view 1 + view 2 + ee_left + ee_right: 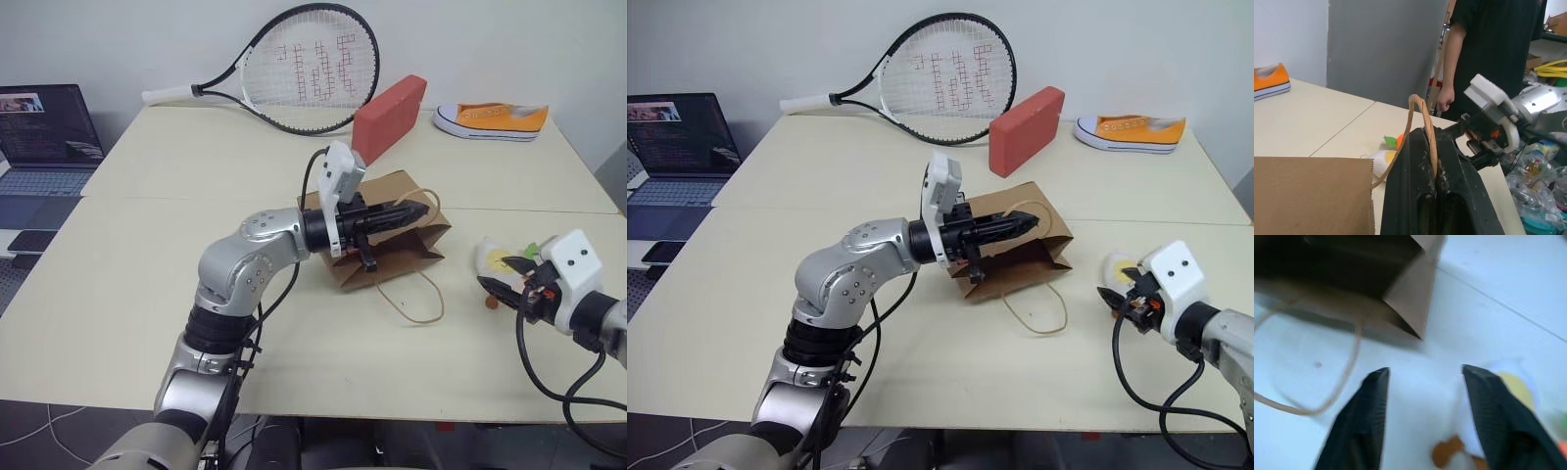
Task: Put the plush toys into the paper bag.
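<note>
The brown paper bag [404, 251] lies on its side at the middle of the table. My left gripper [421, 209] is shut on its upper cord handle [1422, 122] and holds that side up. The lower handle loop [419, 300] lies flat on the table. To the right of the bag, the white egg plush toy [496, 260] rests on the table, with the orange carrot [1399, 141] and its green top [532, 250] just to the right of it. My right gripper [1425, 372] is open and low over the table, the egg [1514, 386] beside one finger and nothing between the fingers.
A tennis racket [304, 64], a red block [389, 116] and an orange sneaker [490, 118] lie at the back of the table. A laptop [44, 137] and a phone [29, 240] sit at the left. A person [1488, 49] stands past the table's right side.
</note>
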